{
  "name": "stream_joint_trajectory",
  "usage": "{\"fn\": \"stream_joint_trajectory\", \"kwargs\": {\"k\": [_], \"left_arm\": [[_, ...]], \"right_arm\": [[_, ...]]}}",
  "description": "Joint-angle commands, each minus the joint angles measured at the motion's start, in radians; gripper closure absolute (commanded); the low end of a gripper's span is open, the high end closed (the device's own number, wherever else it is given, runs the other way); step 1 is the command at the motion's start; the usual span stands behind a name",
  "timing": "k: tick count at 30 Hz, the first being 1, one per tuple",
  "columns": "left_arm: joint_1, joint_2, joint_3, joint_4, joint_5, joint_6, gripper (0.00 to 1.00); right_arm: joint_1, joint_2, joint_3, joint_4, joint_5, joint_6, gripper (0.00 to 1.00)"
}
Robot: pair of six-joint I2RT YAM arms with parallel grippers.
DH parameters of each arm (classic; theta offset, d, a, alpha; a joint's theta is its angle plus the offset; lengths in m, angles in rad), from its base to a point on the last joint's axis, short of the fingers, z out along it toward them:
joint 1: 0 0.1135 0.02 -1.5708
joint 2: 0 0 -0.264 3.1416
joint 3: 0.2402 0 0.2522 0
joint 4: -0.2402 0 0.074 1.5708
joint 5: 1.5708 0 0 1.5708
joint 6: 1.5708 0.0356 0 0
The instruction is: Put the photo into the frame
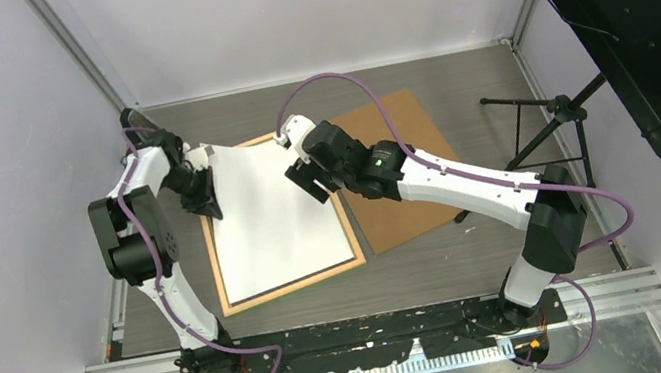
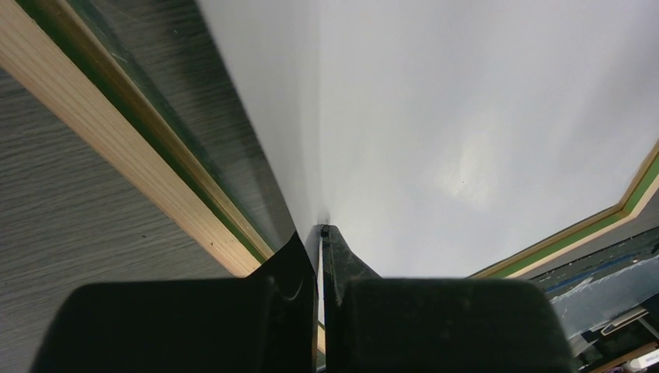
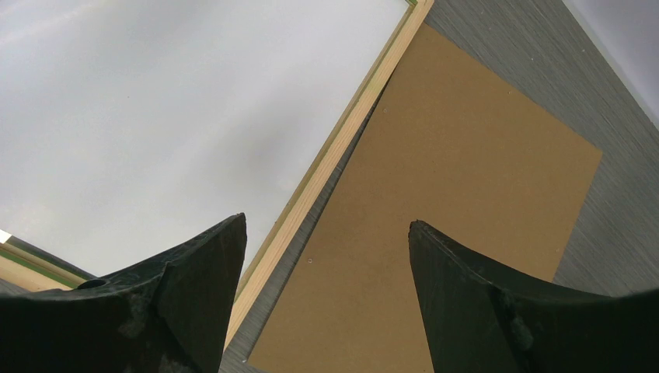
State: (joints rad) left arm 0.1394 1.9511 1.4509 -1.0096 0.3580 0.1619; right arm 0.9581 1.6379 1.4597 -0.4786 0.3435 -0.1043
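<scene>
Over the frame [image 1: 294, 285], left jaws clamped on the photo [image 1: 275, 211] at its edge (right jaws apart).

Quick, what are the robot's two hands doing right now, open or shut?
Left gripper: shut, pinching the edge of the photo.
Right gripper: open, holding nothing.

The photo [image 1: 276, 216] shows white; frame [image 1: 294, 286] pale wood, seemingly green-edged; board [image 1: 398, 218] plain brown.
</scene>
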Motion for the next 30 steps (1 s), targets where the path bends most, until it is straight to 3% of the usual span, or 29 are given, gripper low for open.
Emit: {"fn": "stream_joint_trajectory", "kwargs": {"k": [1,8,18,30], "left_arm": [[-0.001,-0.006,0.002,0.029,0.0,-0.011,0.99],[-0.001,-0.009,-0.01,0.035,-0.007,-0.016,0.9],[0.0,-0.034,-0.04,0.057,-0.044,-0.029,0.63],[0.008,-0.068,-0.068,0.073,-0.092,-0.036,0.6]], "right_arm": [[-0.001,-0.033,0.002,0.039,0.017,-0.011,0.18],[-0.002,-0.033,0.001,0.039,0.015,-0.011,0.18],[-0.004,-0.036,-0.001,0.039,0.012,-0.009,0.18],[-0.004,-0.045,-0.004,0.039,0.009,-0.009,0.18]]}}
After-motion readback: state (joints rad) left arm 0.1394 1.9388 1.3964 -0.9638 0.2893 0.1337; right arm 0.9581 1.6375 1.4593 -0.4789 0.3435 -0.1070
